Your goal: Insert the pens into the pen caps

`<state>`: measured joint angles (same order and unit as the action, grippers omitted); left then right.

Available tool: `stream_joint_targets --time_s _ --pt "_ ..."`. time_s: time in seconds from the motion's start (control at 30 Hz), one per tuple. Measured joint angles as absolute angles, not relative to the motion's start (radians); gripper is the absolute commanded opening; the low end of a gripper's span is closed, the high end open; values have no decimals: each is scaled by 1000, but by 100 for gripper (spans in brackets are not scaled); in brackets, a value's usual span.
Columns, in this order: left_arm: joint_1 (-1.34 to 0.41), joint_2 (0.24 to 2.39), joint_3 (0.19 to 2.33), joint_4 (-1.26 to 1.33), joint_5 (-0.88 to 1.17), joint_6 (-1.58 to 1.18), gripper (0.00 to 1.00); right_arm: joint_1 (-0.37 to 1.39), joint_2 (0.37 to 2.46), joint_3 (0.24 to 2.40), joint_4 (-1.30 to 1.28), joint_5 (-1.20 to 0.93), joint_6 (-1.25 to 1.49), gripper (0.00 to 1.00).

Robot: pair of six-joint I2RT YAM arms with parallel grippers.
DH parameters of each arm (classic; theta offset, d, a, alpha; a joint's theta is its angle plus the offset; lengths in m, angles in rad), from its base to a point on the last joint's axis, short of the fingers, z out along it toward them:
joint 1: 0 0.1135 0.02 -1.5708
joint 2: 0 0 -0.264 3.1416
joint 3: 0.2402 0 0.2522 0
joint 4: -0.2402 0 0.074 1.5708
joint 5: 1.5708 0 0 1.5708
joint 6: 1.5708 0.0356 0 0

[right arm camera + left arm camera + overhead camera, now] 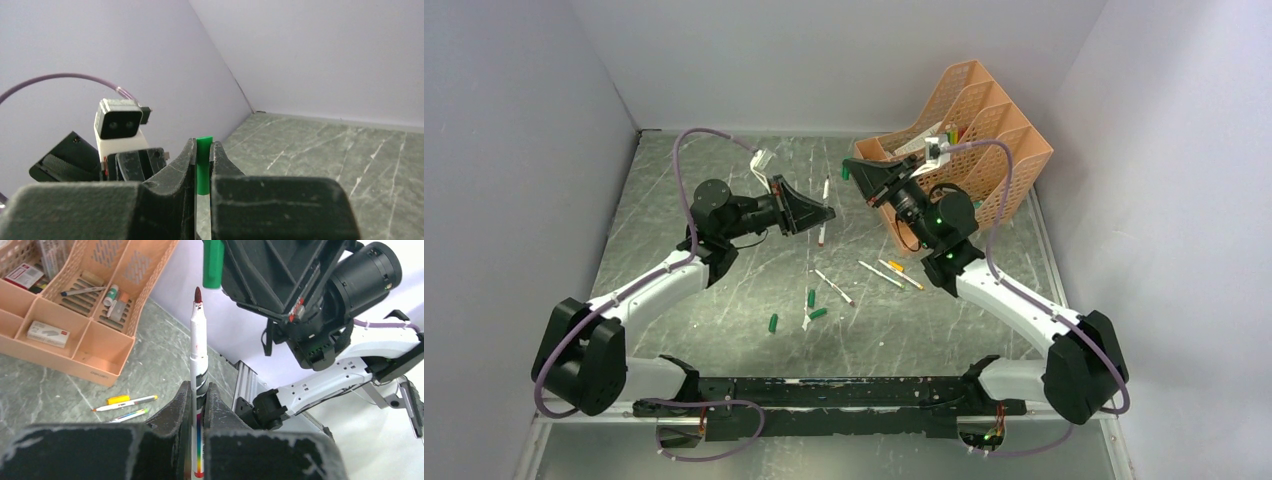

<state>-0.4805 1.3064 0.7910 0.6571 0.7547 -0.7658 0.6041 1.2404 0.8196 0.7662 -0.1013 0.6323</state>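
Two things of the task are held in the air, facing each other above the green marbled table (pixel 724 330). A white pen (pixel 197 355) is clamped between the fingers of the left gripper (pixel 199 400). In the left wrist view its dark red tip is pointed upward, a black-and-white striped band is seen just above the fingers, and a rainbow band is printed lower on the barrel. A green cap (pixel 203 165), a short plain cylinder, is pinched in the right gripper (pixel 202 155), whose fingers are closed tightly on it. In the left wrist view the cap is seen just above and slightly right of the pen's tip, apart from it. On the table between the arms, at least three loose pens (pixel 834 287), white with coloured tips, are laid near an orange desk organiser (pixel 984 130). Three loose caps (pixel 811 297), dark green, are scattered close by, well apart from both grippers.
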Motion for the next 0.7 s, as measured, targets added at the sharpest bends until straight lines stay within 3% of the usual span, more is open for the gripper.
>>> stream_joint_targets --time_s 0.7 --pt "-509 1324 791 707 805 -798 7 604 1337 870 870 -154 699 0"
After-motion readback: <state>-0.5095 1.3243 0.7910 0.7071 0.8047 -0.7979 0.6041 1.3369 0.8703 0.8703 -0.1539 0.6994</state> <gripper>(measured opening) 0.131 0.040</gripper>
